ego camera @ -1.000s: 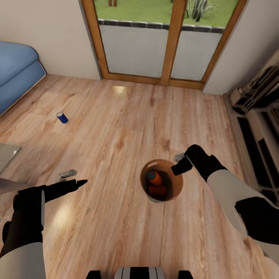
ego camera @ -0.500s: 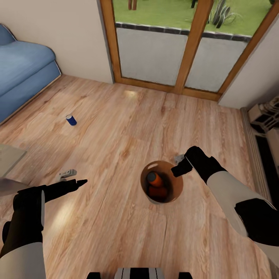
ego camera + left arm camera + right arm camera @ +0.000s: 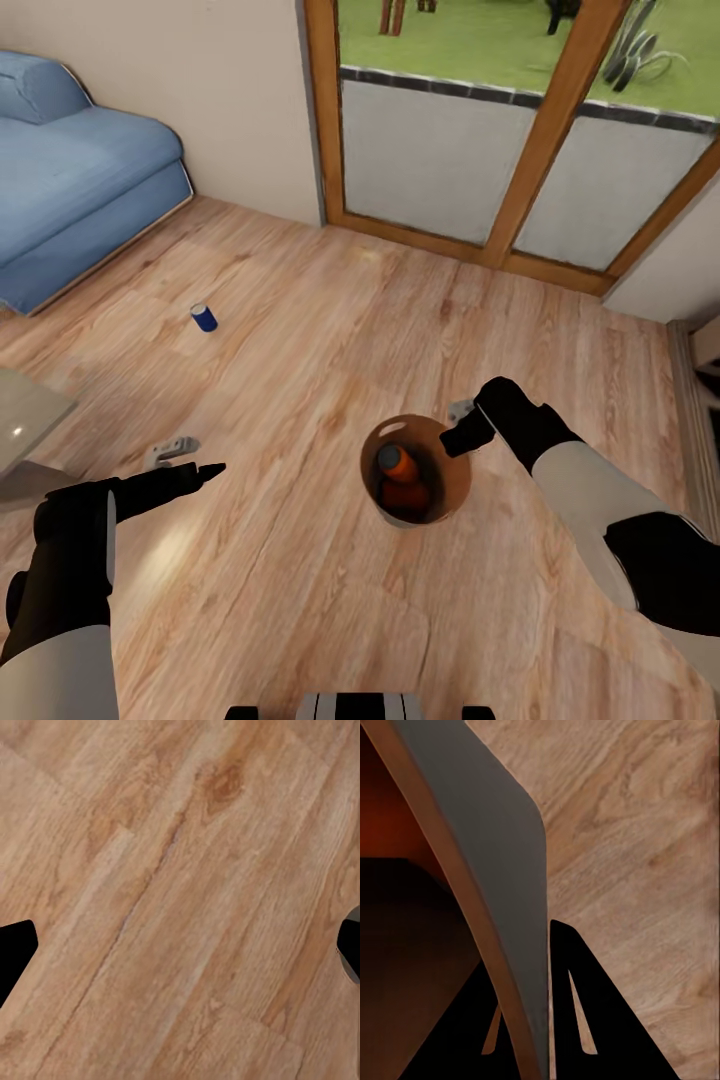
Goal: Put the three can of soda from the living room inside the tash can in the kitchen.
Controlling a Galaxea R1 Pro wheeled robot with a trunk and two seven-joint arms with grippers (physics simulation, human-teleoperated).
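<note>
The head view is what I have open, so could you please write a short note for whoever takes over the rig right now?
Right claw: shut on the bin rim, wall between its fingers, carrying it above the floor.
Left claw: empty, open by the wrist view.
In the bin: an orange can, more orange below it, count unclear.
Blue can: upright on the floor near the sofa.
Left: collect the blue can, confirm three cans, take the bin to the kitchen.
</note>
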